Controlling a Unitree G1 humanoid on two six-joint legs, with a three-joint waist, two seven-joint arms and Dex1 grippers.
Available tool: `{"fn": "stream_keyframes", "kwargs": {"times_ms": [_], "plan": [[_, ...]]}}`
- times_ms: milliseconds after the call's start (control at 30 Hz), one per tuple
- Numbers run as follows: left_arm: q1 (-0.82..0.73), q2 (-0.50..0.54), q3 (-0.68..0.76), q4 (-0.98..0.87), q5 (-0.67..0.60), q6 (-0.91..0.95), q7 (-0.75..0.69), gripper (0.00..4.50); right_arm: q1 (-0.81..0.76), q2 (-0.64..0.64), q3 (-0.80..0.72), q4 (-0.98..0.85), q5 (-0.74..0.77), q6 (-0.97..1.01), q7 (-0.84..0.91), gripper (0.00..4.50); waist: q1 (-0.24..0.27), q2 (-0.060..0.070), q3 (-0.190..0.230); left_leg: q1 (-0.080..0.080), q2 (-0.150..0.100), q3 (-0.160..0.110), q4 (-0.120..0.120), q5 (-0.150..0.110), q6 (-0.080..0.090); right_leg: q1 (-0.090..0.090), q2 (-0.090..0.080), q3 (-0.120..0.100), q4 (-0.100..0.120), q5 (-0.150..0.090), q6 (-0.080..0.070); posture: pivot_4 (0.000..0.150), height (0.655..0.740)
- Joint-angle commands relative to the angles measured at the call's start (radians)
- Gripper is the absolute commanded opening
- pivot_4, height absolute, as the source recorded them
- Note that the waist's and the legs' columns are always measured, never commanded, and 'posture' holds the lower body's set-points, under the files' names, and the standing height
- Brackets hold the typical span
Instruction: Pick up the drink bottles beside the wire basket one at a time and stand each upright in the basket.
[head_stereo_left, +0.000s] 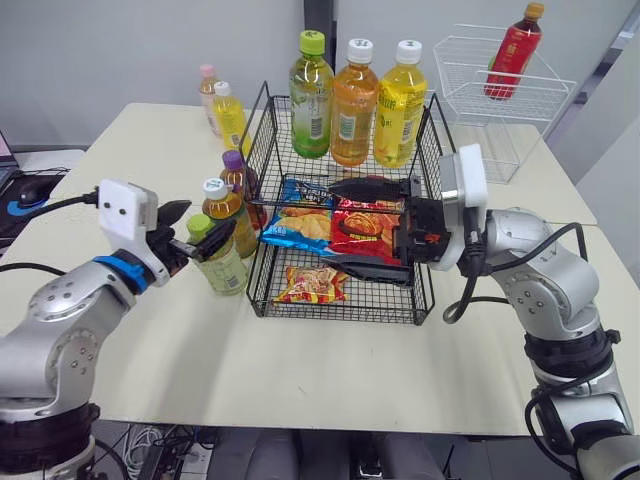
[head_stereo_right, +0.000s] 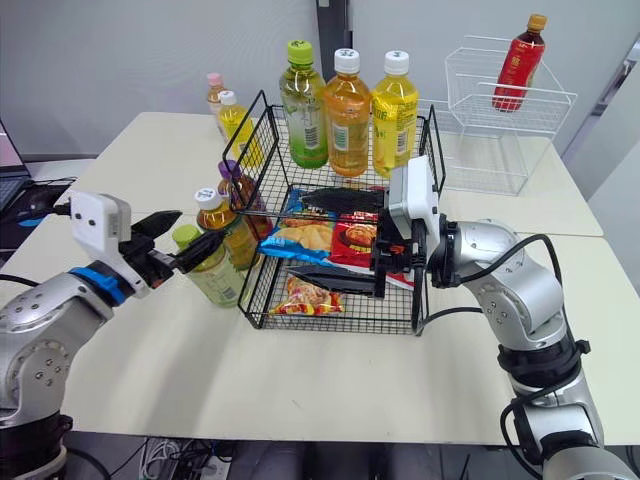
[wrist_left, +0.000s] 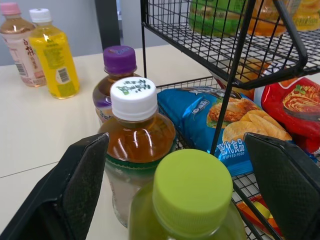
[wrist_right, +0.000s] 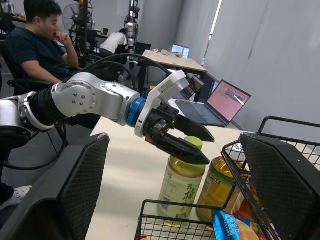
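Left wrist view: I see the green-capped bottle (wrist_left: 192, 192) upright on the tabletop (head_stereo_left: 330, 370), just beside the wire basket (head_stereo_left: 262, 290), its cap between the open fingers of my left pincer (head_stereo_left: 210, 222); right pincer (head_stereo_left: 330, 222) wide open too.

Head stereo pair looks down on table (head_stereo_left: 330, 370); wrist cameras close at basket (head_stereo_left: 340, 317).

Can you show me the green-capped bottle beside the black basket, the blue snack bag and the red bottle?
green-capped bottle (wrist_left: 192, 192): left wrist view, on its cap.
blue snack bag (head_stereo_left: 300, 226): left eye view, on its middle.
red bottle (head_stereo_left: 512, 52): left eye view, on its label.
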Motion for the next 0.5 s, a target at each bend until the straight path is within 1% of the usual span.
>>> {"fn": "stream_keyframes", "kwargs": {"times_ms": [33,200,300,367,500], "plan": [[-0.01,0.004,0.003,-0.006,0.016,-0.03,-0.011,4.48,0.001,-0.013,-0.031,-0.045,0.007,0.003,-0.016,4.5,0.0,0.0,0.0,0.0,0.0,0.0,0.0,0.0,0.0,0.0,0.0,0.0,0.0,0.0,0.0,0.15,0.74],[-0.009,0.004,-0.002,-0.004,0.023,-0.033,-0.02,4.48,0.002,-0.017,-0.033,-0.049,0.01,0.007,-0.022,4.5,0.0,0.0,0.0,0.0,0.0,0.0,0.0,0.0,0.0,0.0,0.0,-0.001,0.0,0.0,0.0,0.15,0.74],[-0.003,0.003,0.002,-0.007,0.023,-0.025,-0.02,3.96,0.001,-0.017,-0.033,-0.047,0.009,0.007,-0.022,4.5,0.0,0.0,0.0,0.0,0.0,0.0,0.0,0.0,0.0,0.0,0.0,-0.001,0.0,0.0,0.0,0.15,0.74],[0.006,0.004,0.007,-0.009,0.021,-0.017,-0.02,3.34,-0.001,-0.015,-0.033,-0.045,0.009,0.007,-0.022,4.5,0.0,0.0,0.0,0.0,0.0,0.0,0.0,0.0,0.0,0.0,0.0,0.0,0.0,0.0,0.0,0.15,0.74],[0.015,0.007,0.009,-0.01,0.022,-0.011,-0.018,2.23,-0.003,-0.013,-0.033,-0.043,0.009,0.006,-0.022,4.5,0.001,0.0,0.0,0.0,0.0,0.0,0.0,0.0,0.0,0.0,0.0,-0.001,0.0,0.0,0.0,0.15,0.74]]}}
